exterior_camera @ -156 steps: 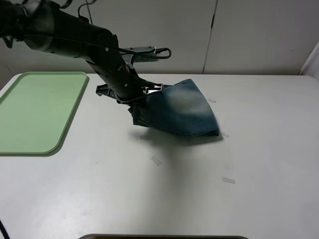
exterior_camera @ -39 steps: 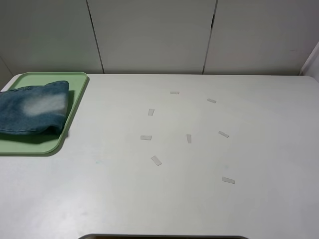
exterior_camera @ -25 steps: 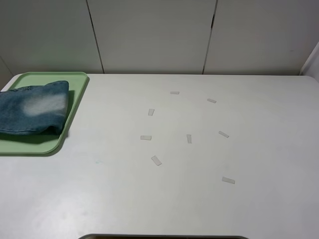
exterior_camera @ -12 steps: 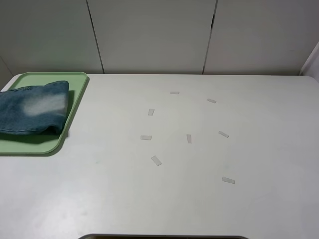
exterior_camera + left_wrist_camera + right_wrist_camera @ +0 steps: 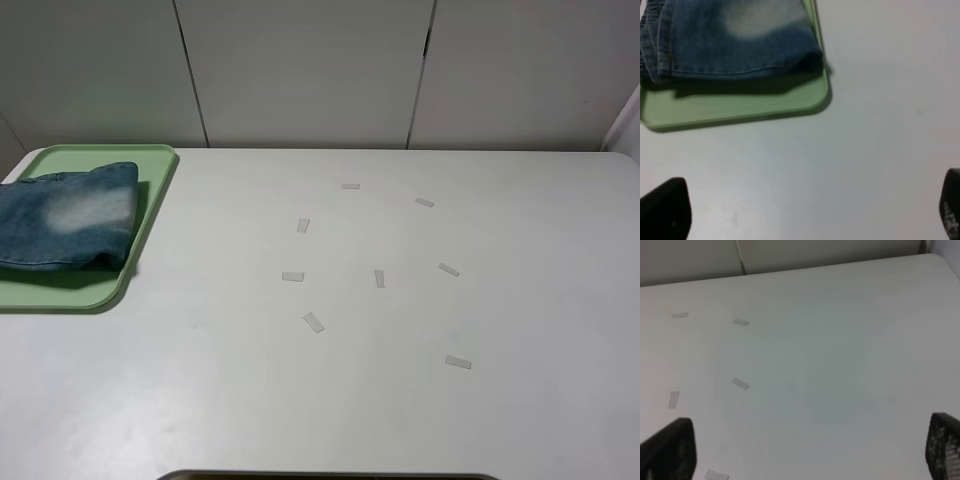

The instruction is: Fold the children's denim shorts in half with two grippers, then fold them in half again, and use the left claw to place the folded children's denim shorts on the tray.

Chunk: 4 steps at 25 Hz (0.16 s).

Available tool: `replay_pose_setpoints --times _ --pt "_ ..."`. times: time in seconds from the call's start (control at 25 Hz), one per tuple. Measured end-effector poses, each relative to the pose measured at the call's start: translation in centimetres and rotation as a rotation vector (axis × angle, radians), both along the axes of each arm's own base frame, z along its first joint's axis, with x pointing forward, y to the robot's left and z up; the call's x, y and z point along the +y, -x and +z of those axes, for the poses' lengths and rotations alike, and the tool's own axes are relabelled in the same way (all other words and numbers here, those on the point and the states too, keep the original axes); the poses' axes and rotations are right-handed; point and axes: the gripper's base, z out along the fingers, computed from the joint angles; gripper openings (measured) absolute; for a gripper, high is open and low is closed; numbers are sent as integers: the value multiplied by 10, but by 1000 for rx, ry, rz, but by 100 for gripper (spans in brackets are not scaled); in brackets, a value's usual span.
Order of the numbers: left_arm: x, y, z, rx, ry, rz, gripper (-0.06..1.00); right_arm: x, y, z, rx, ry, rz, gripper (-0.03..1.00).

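The folded children's denim shorts (image 5: 65, 220) lie on the pale-green tray (image 5: 90, 292) at the table's far left, with a pale bleached patch facing up. In the left wrist view the shorts (image 5: 735, 40) rest on the tray (image 5: 740, 107), and the left gripper (image 5: 807, 210) hangs open over bare table, apart from the tray. The right gripper (image 5: 810, 450) also stands open with nothing between its fingers, above bare table. Neither arm appears in the exterior high view.
Several small strips of pale tape (image 5: 314, 322) are stuck on the white table (image 5: 400, 400) around its middle; some tape strips (image 5: 740, 384) show in the right wrist view. A wall with panel seams runs behind the table.
About twenty seconds ago the left gripper held the folded shorts above the table's middle. Over the last second and a half nothing has visibly moved.
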Motion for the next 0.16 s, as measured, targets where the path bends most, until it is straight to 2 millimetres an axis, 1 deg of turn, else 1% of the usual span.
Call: replay_pose_setpoints --times 0.16 --pt "0 0 0 0 0 0 99 0 0 0 0 0 0 69"
